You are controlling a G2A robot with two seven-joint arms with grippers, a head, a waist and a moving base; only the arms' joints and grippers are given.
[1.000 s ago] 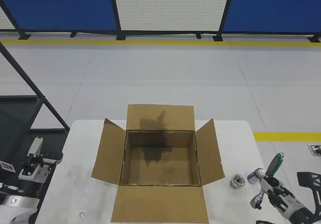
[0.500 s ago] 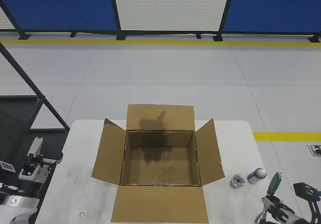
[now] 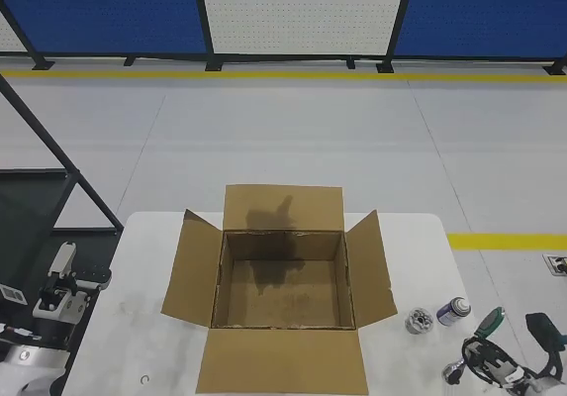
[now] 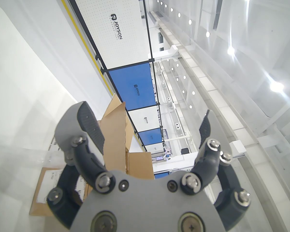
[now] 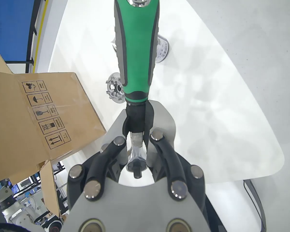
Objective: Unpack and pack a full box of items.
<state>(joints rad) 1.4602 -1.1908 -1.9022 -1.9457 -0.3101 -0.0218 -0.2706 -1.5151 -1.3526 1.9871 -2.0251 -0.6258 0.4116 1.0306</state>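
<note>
Table [image 3: 144, 327]: white, cut off at the near edge in the top view. Cardboard box [image 3: 283, 361]: at its middle, all four flaps folded out. One flap carries a column of handling pictograms; a white label on a side wall is too small for me to read. My left claw [image 4: 147, 119]: spread wide, holding nothing. My right claw [image 5: 137, 124]: near the table's right corner, clamped on the black neck of a green-handled tool [image 5: 136, 49], probably a ratchet wrench, its head half hidden between my fingers. Small can [image 3: 453, 311] and toothed metal piece [image 3: 420, 320]: just right of the box.
</note>
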